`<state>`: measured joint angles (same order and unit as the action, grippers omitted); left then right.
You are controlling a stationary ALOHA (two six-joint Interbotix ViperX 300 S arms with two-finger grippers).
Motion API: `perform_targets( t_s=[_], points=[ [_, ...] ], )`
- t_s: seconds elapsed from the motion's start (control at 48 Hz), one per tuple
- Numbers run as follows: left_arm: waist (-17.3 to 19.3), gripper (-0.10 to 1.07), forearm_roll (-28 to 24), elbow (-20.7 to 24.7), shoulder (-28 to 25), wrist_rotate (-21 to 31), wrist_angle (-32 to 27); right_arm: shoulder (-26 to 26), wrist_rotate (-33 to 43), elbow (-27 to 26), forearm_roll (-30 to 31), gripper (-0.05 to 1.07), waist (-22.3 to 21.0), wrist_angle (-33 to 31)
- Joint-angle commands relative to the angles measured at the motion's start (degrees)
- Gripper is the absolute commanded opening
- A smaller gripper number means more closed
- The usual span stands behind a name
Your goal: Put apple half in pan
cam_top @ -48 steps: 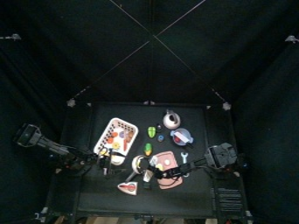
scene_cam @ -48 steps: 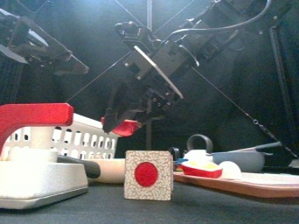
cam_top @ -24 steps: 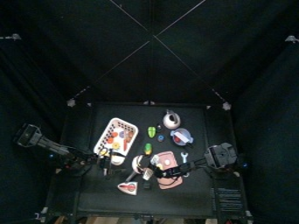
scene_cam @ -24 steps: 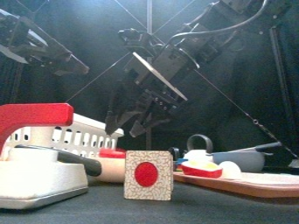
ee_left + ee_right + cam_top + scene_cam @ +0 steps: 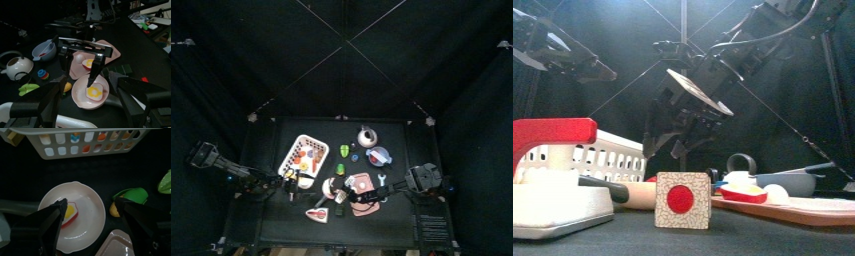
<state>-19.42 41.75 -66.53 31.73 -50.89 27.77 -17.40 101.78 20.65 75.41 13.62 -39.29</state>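
Note:
The apple half (image 5: 69,212), pale yellow face and red skin, lies inside the pale pink pan (image 5: 83,235). My right gripper (image 5: 90,205) hangs open just above the pan, jaws on either side of it and holding nothing. The left wrist view shows the same: the apple half (image 5: 93,92) in the pan (image 5: 80,100) with the right gripper (image 5: 83,70) over it. My left gripper (image 5: 87,80) is open and empty, a little back from the pan. In the top view the pan (image 5: 318,213) sits near the table's front, the right gripper (image 5: 338,198) beside it.
A white basket (image 5: 305,152) stands left of the middle. A pink board (image 5: 107,52) holds another yellow-faced piece (image 5: 87,63). A kettle (image 5: 368,135), a bowl (image 5: 378,156) and a small green item (image 5: 352,151) sit behind. A card with a red spot (image 5: 683,198) stands in front.
My right gripper held a red piece a second ago, then opened and let it go. It now hangs open. The left arm has not moved.

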Motion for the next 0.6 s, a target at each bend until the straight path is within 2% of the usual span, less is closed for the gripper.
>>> perform_targets(
  t_s=[0.0, 0.438, 0.583],
  points=[
    [0.0, 1.00, -0.3, 1.2, 0.0, 0.0, 0.6, 1.1, -0.1, -0.5, -0.2, 1.04, -0.1, -0.3],
    [0.3, 1.00, -0.2, 1.3, 0.0, 0.2, 1.7, 1.5, 0.0, -1.3, -1.9, 1.04, -0.2, -0.3],
    [0.0, 1.00, 1.2, 2.3, 0.4, 0.4, 1.4, 3.6, -0.1, -1.5, -1.9, 1.04, -0.4, -0.4]
  ],
)
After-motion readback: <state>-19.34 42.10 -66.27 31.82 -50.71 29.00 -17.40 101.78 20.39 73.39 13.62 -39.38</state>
